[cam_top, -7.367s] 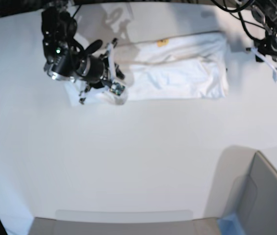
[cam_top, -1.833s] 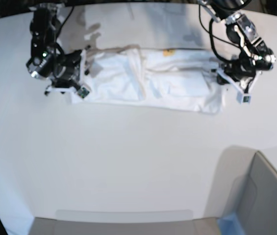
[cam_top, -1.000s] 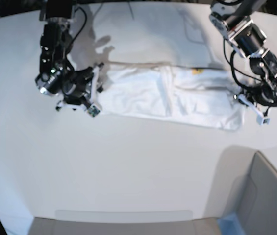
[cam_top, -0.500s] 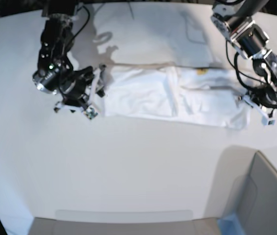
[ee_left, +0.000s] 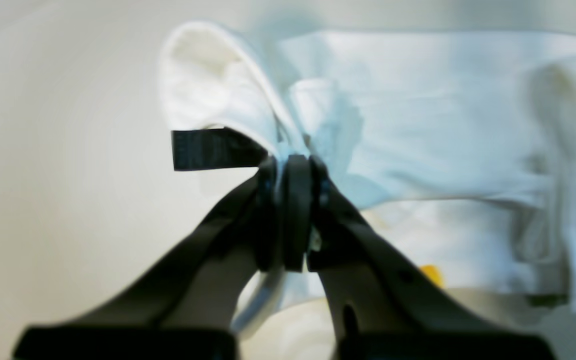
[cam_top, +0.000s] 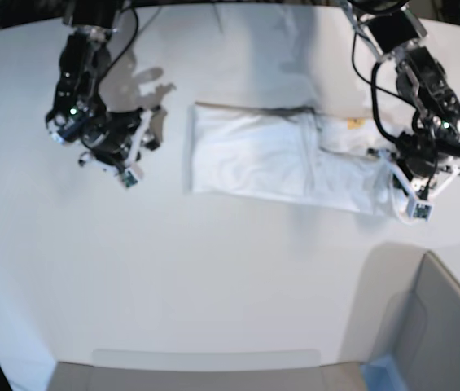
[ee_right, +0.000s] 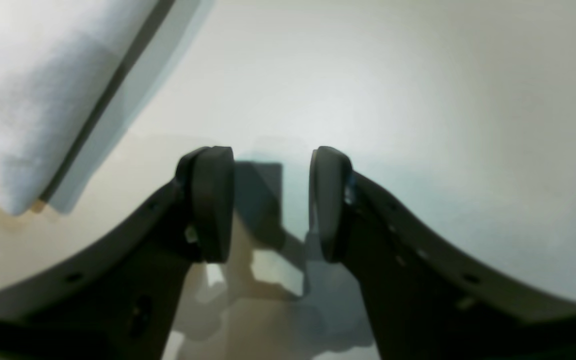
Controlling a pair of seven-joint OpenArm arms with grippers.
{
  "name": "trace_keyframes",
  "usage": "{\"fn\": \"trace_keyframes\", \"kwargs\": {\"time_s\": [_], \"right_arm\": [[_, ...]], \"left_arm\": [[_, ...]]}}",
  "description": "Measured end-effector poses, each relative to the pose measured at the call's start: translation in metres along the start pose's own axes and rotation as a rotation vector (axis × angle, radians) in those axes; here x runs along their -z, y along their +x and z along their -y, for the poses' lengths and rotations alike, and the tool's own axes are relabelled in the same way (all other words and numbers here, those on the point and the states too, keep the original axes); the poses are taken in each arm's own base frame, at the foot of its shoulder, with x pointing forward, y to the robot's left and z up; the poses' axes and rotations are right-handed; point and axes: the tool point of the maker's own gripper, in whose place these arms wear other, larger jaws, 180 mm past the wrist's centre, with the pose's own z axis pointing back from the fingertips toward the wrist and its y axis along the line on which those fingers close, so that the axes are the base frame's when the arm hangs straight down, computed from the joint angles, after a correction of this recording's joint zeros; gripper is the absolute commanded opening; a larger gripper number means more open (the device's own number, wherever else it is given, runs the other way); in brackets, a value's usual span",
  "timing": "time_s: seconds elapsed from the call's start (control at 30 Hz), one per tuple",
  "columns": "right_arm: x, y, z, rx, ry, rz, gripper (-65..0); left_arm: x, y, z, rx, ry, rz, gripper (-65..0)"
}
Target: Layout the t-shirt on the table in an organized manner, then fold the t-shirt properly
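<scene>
dragged rightward since earlier, the shirt (cam_top: 282,159) lies as a folded strip at upper centre of the desk (cam_top: 213,277) — left tool (ee_left: 288,165) pinches its right end, right tool (ee_right: 270,200) gapes empty — further folds remain.

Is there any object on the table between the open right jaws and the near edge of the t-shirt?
Nothing visible stands between them. The right gripper hangs open beside the t-shirt, with only bare table in the gap. The left gripper is already shut on the shirt's other end.
</scene>
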Motion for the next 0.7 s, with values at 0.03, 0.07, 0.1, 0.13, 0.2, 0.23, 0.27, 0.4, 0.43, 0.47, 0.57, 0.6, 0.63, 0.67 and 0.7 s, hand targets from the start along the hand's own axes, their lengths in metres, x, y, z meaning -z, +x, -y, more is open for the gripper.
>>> {"fn": "trace_keyframes", "kwargs": {"time_s": [0.03,0.07,0.1,0.13,0.2,0.23,0.27,0.4,0.43,0.47,0.57,0.6,0.63,0.67,0.7], "right_arm": [[0.000,0.000,0.000,0.000,0.000,0.000,-38.1],[0.000,0.000,0.000,0.000,0.000,0.000,-38.1],[0.000,0.000,0.000,0.000,0.001,-0.001,-38.1],[0.001,0.001,-0.001,-0.004,0.003,-0.001,-38.1],[0.002,0.002,-0.006,-0.026,0.013,-0.006,-38.1],[0.003,0.003,-0.009,-0.030,0.019,-0.004,-38.1],[0.004,0.004,-0.011,-0.037,0.024,-0.005,-38.1],[0.006,0.007,-0.017,-0.052,0.037,-0.004,-38.1],[0.006,0.006,-0.017,-0.052,0.037,-0.004,-38.1],[0.006,0.007,-0.017,-0.051,0.038,-0.003,-38.1],[0.006,0.007,-0.017,-0.050,0.040,-0.003,-38.1],[0.006,0.007,-0.017,-0.051,0.039,-0.003,-38.1],[0.006,0.007,-0.017,-0.050,0.040,-0.003,-38.1],[0.007,0.006,-0.018,-0.048,0.043,-0.002,-38.1],[0.008,0.007,-0.018,-0.045,0.048,0.003,-38.1]], "left_arm": [[-0.002,-0.003,0.004,-0.001,-0.001,-0.002,-62.9],[-0.004,-0.003,0.004,0.000,0.005,-0.002,-62.9],[-0.007,-0.002,0.005,0.000,0.010,0.000,-62.9],[-0.009,0.001,0.006,-0.002,0.014,0.011,-62.9],[-0.012,0.007,0.010,-0.010,0.010,0.037,-62.9],[-0.011,0.009,0.017,-0.005,-0.004,0.043,-62.9],[-0.010,0.010,0.025,0.003,-0.022,0.043,-62.9],[-0.005,0.011,0.069,0.055,-0.119,0.041,-62.9],[-0.004,0.009,0.082,0.060,-0.147,0.036,-62.9],[-0.003,0.008,0.091,0.063,-0.167,0.030,-62.9],[-0.009,0.019,0.102,0.059,-0.189,0.069,-62.9],[-0.012,0.023,0.104,0.053,-0.188,0.086,-62.9],[-0.013,0.025,0.105,0.046,-0.190,0.093,-62.9],[-0.013,0.025,0.108,0.042,-0.197,0.094,-62.9],[-0.013,0.025,0.110,0.037,-0.203,0.094,-62.9]]}}
